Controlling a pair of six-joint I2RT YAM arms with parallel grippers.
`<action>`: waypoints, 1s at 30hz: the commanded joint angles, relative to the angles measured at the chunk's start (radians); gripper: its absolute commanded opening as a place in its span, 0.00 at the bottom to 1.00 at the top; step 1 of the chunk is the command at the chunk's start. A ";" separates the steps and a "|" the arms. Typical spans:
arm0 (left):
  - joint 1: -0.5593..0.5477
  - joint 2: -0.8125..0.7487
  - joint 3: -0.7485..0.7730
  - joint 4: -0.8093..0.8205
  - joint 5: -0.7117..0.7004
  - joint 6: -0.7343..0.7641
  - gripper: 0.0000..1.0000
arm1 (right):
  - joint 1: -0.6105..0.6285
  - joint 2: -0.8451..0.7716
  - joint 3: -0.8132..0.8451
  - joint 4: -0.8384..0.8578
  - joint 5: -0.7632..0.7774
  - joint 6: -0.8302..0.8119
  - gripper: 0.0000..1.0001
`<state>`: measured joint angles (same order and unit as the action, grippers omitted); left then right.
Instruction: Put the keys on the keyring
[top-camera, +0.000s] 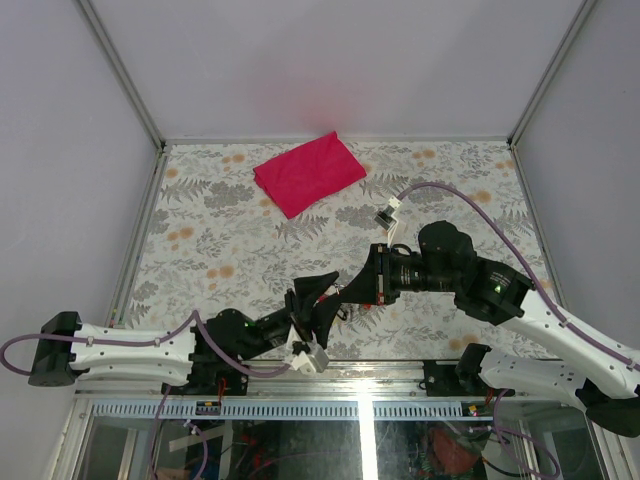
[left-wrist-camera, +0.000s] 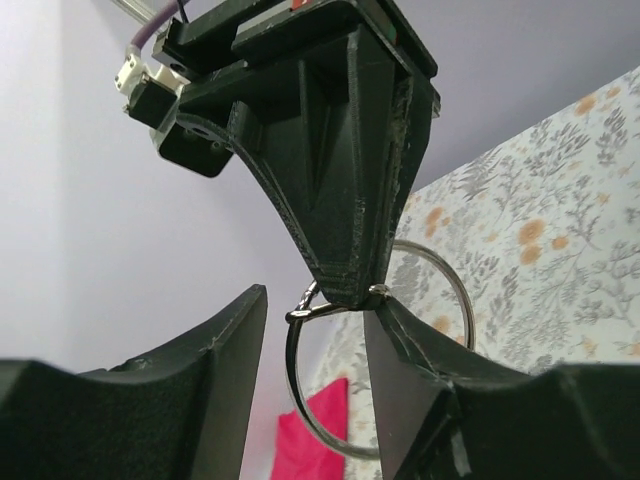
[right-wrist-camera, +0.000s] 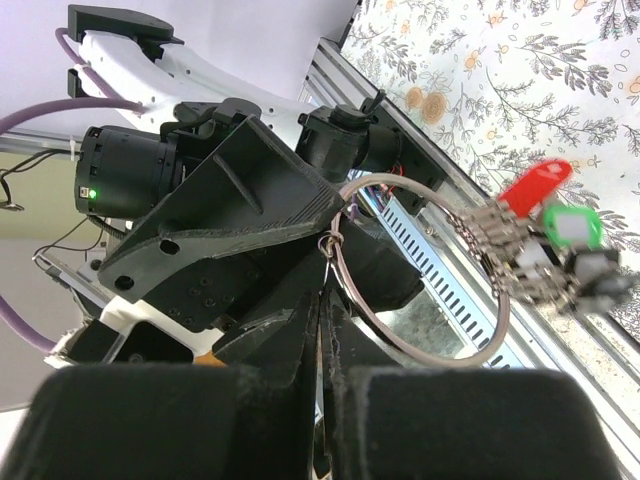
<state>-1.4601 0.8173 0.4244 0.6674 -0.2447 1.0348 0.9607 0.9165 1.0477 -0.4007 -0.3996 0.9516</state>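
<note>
The keyring (left-wrist-camera: 288, 365) is held off the counter (top-camera: 220, 240), over the middle of its near edge, where the two arms meet. It is pinched at one point of its wire by the right gripper (right-wrist-camera: 322, 270), whose fingers are pressed together on it; in the right wrist view the ring is seen standing out from the fingertips as a full loop. At the far side of that loop a bunch of small keys (right-wrist-camera: 515, 262) is gathered, with a pale, green-rimmed tag (right-wrist-camera: 570, 226) beside it. A red key (right-wrist-camera: 535, 186) is seen at the top of the bunch, just beside the tag; whether it is threaded on the ring cannot be told. No blue head can be made out.

The left gripper (left-wrist-camera: 318, 298) is brought tip to tip against the right one. Its jaws are seen apart in the left wrist view, with the tip of the right gripper and the pinched part of the ring between them. The ring passes close behind one of its fingers; contact there cannot be judged.

A magenta folded cloth (top-camera: 308, 172) is laid flat near the middle of the counter's far edge, well apart from both grippers.
</note>
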 joint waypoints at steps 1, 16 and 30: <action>-0.016 -0.020 0.021 0.119 -0.021 0.162 0.42 | -0.003 -0.010 0.048 0.025 -0.015 0.006 0.00; -0.034 -0.006 0.016 0.088 -0.034 0.313 0.12 | -0.003 -0.013 0.046 0.015 -0.008 0.006 0.00; -0.066 0.011 0.026 0.107 -0.128 0.260 0.00 | -0.003 -0.040 0.070 0.047 0.031 -0.038 0.22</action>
<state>-1.5070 0.8299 0.4244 0.6598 -0.3317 1.3338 0.9611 0.9104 1.0630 -0.4065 -0.3988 0.9501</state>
